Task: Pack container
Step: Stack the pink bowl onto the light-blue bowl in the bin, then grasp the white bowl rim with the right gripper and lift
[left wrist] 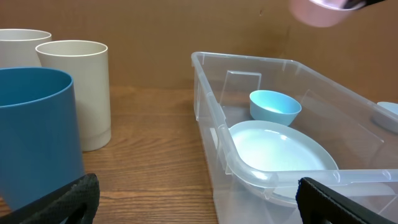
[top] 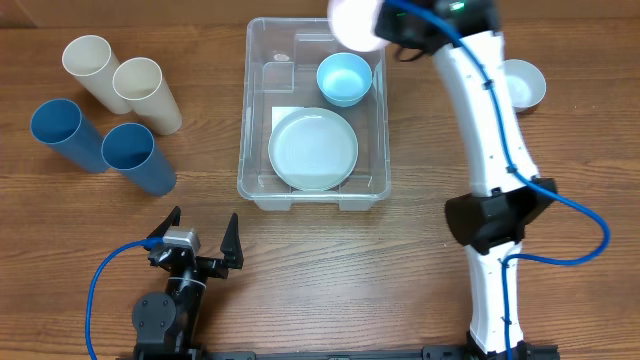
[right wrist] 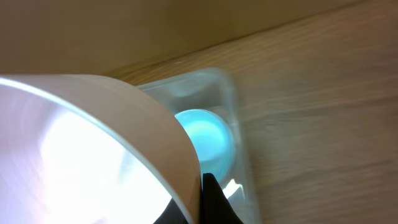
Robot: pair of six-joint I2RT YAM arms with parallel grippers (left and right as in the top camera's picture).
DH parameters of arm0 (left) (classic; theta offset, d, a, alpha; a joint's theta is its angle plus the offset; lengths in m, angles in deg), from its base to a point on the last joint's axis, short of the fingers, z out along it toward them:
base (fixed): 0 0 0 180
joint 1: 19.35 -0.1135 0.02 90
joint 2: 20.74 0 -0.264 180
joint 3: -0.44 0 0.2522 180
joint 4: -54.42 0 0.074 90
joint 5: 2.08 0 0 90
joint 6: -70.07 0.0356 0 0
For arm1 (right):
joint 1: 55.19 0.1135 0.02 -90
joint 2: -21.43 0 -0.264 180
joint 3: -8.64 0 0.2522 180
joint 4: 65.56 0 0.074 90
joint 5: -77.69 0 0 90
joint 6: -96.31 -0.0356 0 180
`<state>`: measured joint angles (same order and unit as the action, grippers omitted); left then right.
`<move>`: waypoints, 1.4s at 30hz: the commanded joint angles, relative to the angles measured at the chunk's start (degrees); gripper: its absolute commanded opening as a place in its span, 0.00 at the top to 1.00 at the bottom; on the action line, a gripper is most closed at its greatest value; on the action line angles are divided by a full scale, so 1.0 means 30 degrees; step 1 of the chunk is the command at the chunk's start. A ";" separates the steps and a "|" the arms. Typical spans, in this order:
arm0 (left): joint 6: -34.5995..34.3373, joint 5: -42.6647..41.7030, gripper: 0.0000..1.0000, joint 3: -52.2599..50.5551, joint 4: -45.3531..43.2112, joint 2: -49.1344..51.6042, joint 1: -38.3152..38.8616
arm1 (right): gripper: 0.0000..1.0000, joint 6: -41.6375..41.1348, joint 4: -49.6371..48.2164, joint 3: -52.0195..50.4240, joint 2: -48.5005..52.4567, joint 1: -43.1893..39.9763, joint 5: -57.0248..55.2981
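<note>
The clear plastic container stands in the middle of the table and holds a pale plate and a light blue bowl. My right gripper is shut on the rim of a pale pink bowl and holds it in the air above the container's far right corner. In the right wrist view the pink bowl fills the left side, with the blue bowl below. My left gripper is open and empty at the table's front, facing the container.
Two blue cups and two cream cups lie at the left. They stand close in the left wrist view, blue and cream. A white bowl sits on the table at the right, behind my right arm.
</note>
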<state>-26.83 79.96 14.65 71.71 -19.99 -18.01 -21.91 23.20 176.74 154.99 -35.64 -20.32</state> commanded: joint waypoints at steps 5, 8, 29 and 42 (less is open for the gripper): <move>0.0160 -0.0204 0.00 -0.0058 0.0029 -0.0160 -0.0197 | 0.96 0.0044 -0.3534 -0.4983 -0.0189 0.0714 -0.1457; 0.0160 -0.0197 0.00 -0.0058 0.0029 -0.0160 -0.0197 | 0.96 0.0044 -0.4721 -0.6747 -0.0189 0.0699 -0.1457; 0.0160 -0.0204 0.00 -0.0058 0.0029 -0.0160 -0.0197 | 0.17 0.0270 0.0386 -0.3330 -0.2994 -0.4000 -0.0656; 0.0160 -0.0204 0.00 -0.0058 0.0029 -0.0160 -0.0197 | 0.20 0.0896 0.0510 -0.5319 0.1450 -1.2327 0.2259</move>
<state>-26.83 79.96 14.65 71.71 -19.99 -18.01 -20.45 26.35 161.11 158.48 -73.16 -13.61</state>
